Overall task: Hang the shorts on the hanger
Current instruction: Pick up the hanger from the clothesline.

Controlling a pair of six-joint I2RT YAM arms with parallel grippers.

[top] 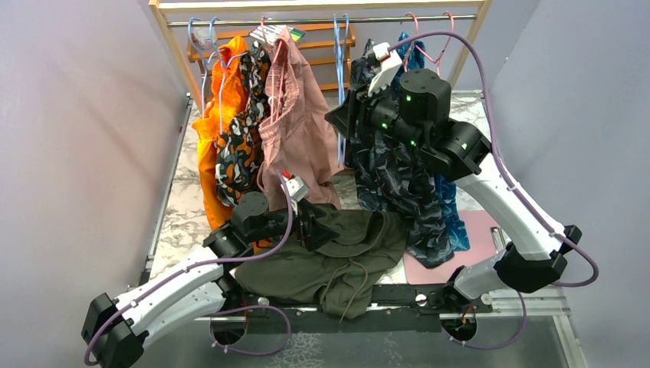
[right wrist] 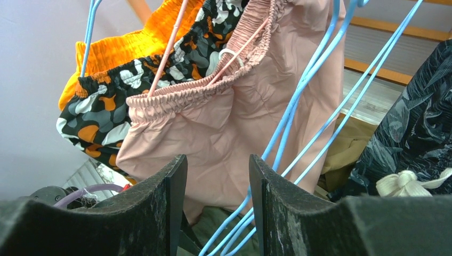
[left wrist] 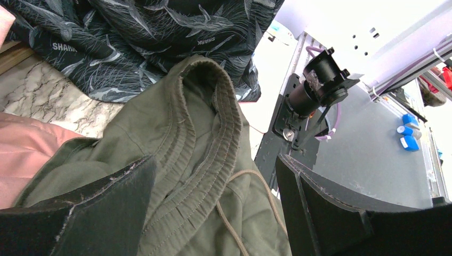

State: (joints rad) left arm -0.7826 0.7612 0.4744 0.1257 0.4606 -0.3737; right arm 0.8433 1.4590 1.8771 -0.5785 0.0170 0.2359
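the dark olive-green cloth shorts with a matching drawstring (top: 349, 257) lie crumpled on the white marbled table (top: 184, 207) at its near edge, between the two arm bases. one part reaches the pale pink mat (top: 460, 245). the left tool (left wrist: 213, 160) is low over their waistband, its fingers (left wrist: 96, 213) spread wide. the ribbed waistband and the cord run through the gap unpinched, so this tool is released.

the right arm is raised to the wooden rack's metal rail (top: 306, 21) at the back of the table. its tool (right wrist: 218, 176) faces the thin light-blue wire hanger (right wrist: 295, 106) that hangs bare between the dusty-pink shorts (top: 295, 130) and the dark grey leaf-print shorts (top: 398, 184). the hanger's wires drop into the gap between the black fingers (right wrist: 170, 208), close beside one of them. the fingers stand apart and do not clamp the wire. whether the wire touches that finger, i cannot tell.

further left on the rail hang bright orange shorts (top: 211, 146) and orange, black and white patterned shorts (top: 241, 146).
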